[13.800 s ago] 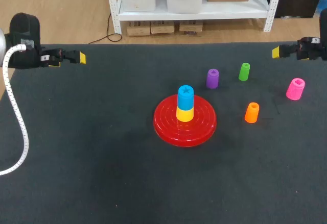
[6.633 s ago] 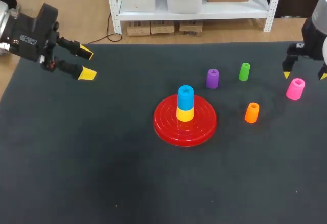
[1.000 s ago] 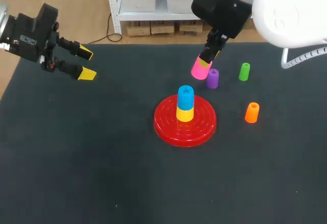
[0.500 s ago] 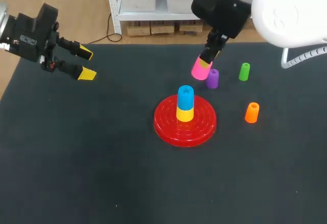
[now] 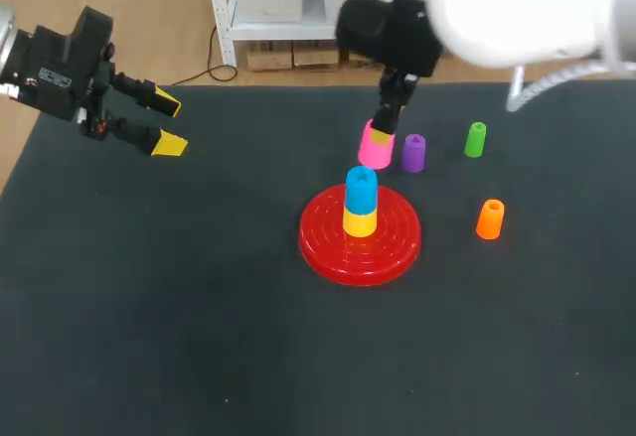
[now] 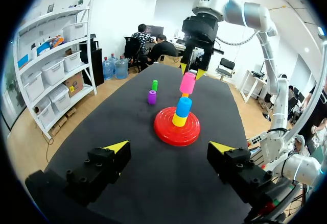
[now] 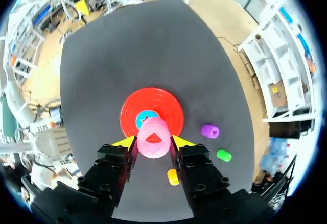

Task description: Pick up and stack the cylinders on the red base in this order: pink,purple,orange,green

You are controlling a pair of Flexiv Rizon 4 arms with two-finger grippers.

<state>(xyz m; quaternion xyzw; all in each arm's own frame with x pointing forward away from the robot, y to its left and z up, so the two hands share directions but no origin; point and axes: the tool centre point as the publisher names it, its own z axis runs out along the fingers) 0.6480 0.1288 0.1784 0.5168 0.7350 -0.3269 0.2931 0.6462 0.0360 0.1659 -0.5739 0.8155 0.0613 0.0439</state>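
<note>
While the right arm (image 5: 497, 9) reaches in from the far right over the bench (image 5: 149, 357), its pincer (image 5: 383, 130) pinches the pink cylinder (image 5: 376, 145) from two sides and holds it in the air. The left arm (image 5: 50, 59) hangs over the far left corner, close to where the bench's far and left edges meet. Its pincer (image 5: 167, 125) is spread wide, with nothing between the yellow tips. A broad stretch of dark bench top lies between that pincer and the red base (image 5: 360, 242), and another runs from the base to the near edge.

The base sits about mid-bench and carries a yellow cylinder (image 5: 360, 221) with a blue cylinder (image 5: 361, 189) on top. In the left wrist view the pink cylinder (image 6: 187, 82) hangs just above the blue one (image 6: 183, 106), a little off-centre. In the right wrist view the pink cylinder (image 7: 153, 137) covers part of the blue top and the base's rim.

Right of the stack stand three loose pieces, each upright and apart from the others. The purple cylinder (image 5: 413, 153) is just beside the held pink one. The green cylinder (image 5: 476, 139) is closest to the far edge, and the orange cylinder (image 5: 490, 218) is nearer the front, well apart from the base.
</note>
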